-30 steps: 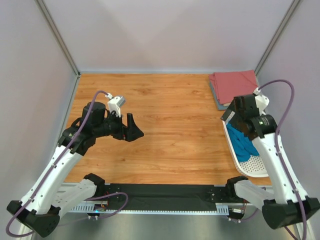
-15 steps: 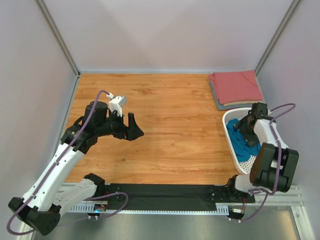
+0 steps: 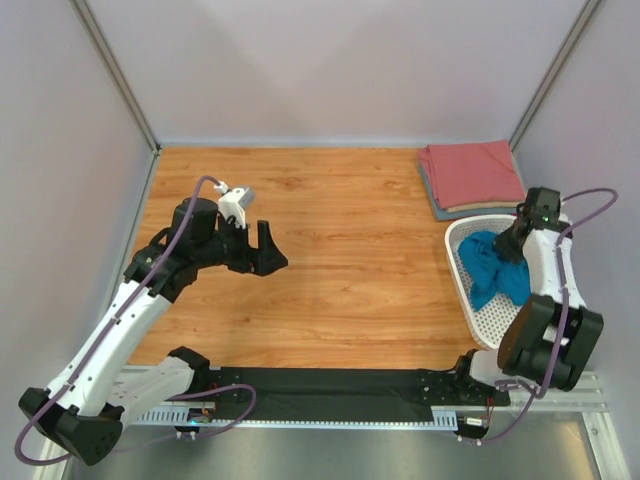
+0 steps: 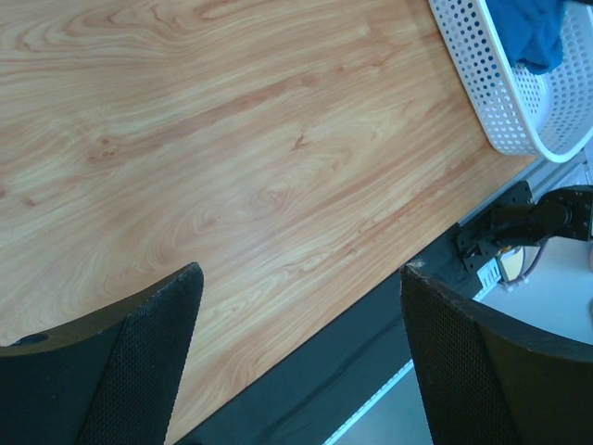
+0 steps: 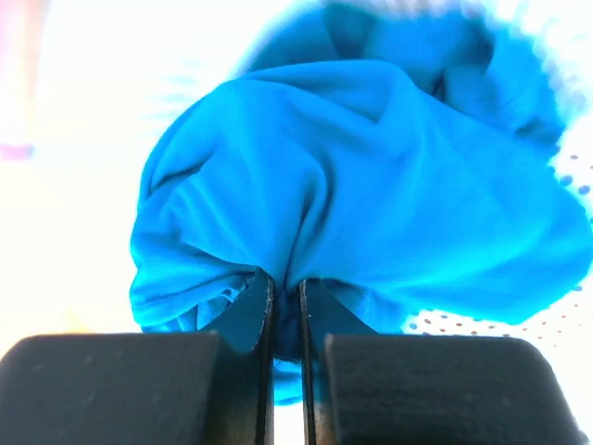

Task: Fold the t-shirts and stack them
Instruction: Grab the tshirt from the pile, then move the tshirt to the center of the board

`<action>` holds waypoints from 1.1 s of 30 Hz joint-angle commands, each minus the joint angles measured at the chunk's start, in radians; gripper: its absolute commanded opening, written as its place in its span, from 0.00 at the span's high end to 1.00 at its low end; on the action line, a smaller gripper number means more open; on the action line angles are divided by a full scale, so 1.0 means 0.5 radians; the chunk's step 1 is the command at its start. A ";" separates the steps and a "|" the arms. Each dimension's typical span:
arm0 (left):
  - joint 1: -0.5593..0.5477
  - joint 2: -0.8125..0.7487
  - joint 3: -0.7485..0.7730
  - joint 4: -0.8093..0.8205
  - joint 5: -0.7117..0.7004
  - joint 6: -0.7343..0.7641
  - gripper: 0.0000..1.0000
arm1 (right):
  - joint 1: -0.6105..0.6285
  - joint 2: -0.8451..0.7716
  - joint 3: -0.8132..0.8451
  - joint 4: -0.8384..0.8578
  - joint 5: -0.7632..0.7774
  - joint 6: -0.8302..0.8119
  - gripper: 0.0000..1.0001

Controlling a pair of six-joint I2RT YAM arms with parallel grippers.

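Note:
A crumpled teal-blue t-shirt point(image 3: 492, 268) lies in the white perforated basket point(image 3: 490, 325) at the right edge; it fills the right wrist view point(image 5: 371, 204). My right gripper point(image 3: 515, 247) point(image 5: 285, 297) is shut on a fold of this shirt, the cloth pinched between its fingers. A folded salmon-red t-shirt point(image 3: 470, 172) lies at the back right on top of a grey-blue one point(image 3: 436, 207), of which only an edge shows. My left gripper point(image 3: 262, 250) point(image 4: 301, 278) hangs open over the bare left-centre of the table, holding nothing.
The wooden table point(image 3: 340, 260) is bounded by pale walls at the back and both sides. A black strip point(image 3: 330, 382) with the arm bases runs along the near edge. In the left wrist view the basket point(image 4: 505, 102) shows at upper right.
My right gripper dropped into the basket and shut on the teal-blue shirt, bunching it upward. The left arm barely shifted.

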 commanded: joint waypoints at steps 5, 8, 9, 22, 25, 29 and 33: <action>0.001 -0.042 0.213 0.023 -0.179 -0.014 0.07 | 0.212 -0.559 0.968 -0.471 -0.350 -0.186 1.00; 0.001 -0.005 0.296 -0.050 -0.317 -0.096 0.07 | 0.432 -0.608 1.239 -0.533 -0.596 -0.131 1.00; 0.004 0.010 0.323 -0.096 -0.412 -0.121 0.07 | 0.503 -0.605 1.382 -0.527 -0.649 -0.107 1.00; 0.065 -0.106 0.266 -0.388 -0.689 -0.201 0.05 | 1.672 -0.234 0.406 -0.036 -0.647 0.096 0.57; 0.065 -0.064 0.082 -0.299 -0.512 -0.235 0.06 | 1.682 -0.163 0.313 -0.085 -0.397 0.023 0.43; 0.062 0.038 -0.194 0.052 -0.132 -0.333 0.09 | 1.676 -0.126 0.307 -0.207 -0.034 -0.033 0.39; 0.062 0.325 -0.336 0.348 -0.005 -0.446 0.12 | 1.654 -0.038 0.255 -0.091 0.111 -0.097 0.42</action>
